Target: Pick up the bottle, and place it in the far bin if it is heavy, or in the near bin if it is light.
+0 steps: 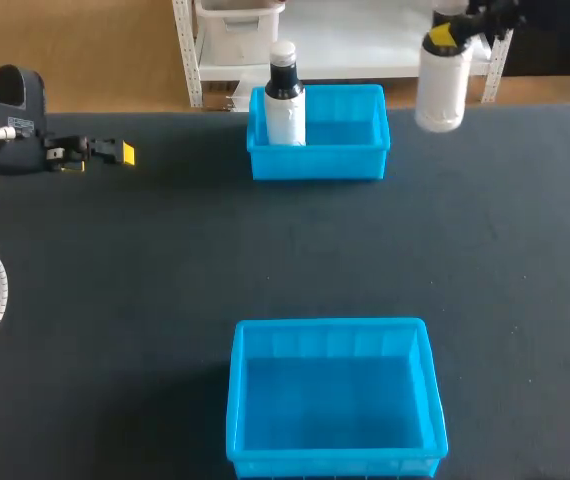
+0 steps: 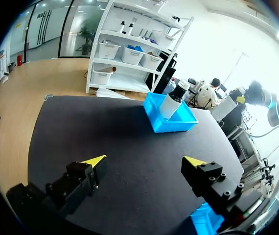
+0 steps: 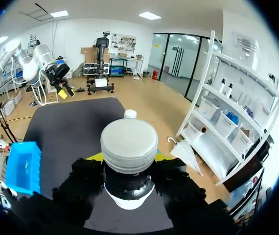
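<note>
Hanging from the right hand (image 1: 445, 38), the white bottle (image 1: 440, 85) is riding in the air over the far right part of the table (image 1: 115, 300), off to the right of the far bin (image 1: 317, 160) and clear of it. The hand is gripping it at the neck, just under the broad grey-white cap. From the right wrist view, the two fingers are pressing in from either side and the body is dangling below them.

To my eye the bottle is looking like stiff, smooth plastic, the kind that is not going to give under the squeeze but could slide if it were taken by the plain round body. Holding under the cap is giving the fingers a ledge to catch on, which seems the safer place. Whether it is heavy or light I cannot judge by looking. It is hanging straight, and nothing is telling me how full it is.

Another bottle (image 1: 285, 100), with a black neck and white cap, is standing upright in the far bin's left corner. The near bin (image 1: 330, 325) is sitting at the table's front edge. The left hand (image 2: 144, 161) is hovering over the table's left side with its fingers spread wide, holding nothing.
</note>
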`<action>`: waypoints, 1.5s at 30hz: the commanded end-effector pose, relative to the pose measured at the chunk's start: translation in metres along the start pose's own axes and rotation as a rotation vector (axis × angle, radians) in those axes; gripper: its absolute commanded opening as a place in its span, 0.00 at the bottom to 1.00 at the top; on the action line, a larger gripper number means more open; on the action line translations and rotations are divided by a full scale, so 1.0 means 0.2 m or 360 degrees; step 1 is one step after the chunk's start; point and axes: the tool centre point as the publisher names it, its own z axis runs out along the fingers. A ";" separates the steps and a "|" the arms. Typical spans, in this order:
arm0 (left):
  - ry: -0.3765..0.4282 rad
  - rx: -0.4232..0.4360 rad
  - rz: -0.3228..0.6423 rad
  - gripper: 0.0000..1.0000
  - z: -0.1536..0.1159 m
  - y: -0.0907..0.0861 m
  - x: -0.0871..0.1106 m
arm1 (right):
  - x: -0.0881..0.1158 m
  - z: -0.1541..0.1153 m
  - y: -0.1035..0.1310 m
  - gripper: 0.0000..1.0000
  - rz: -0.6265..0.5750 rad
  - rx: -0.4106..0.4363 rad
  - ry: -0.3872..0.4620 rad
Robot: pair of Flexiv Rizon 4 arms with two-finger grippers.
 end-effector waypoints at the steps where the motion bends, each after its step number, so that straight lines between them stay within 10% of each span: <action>1: 0.0000 0.0000 0.0000 1.00 0.00 0.00 0.00 | -0.07 0.16 -0.15 0.00 -0.0016 -0.0082 -0.0021; 18: 0.0000 0.0000 0.0000 1.00 0.00 0.00 0.00 | -0.17 0.55 -0.23 0.00 -0.0036 -0.0241 -0.0098; 45: 0.0000 0.0000 0.0000 1.00 0.00 0.00 0.00 | 0.01 0.83 -0.20 0.00 0.0009 -0.0392 -0.0108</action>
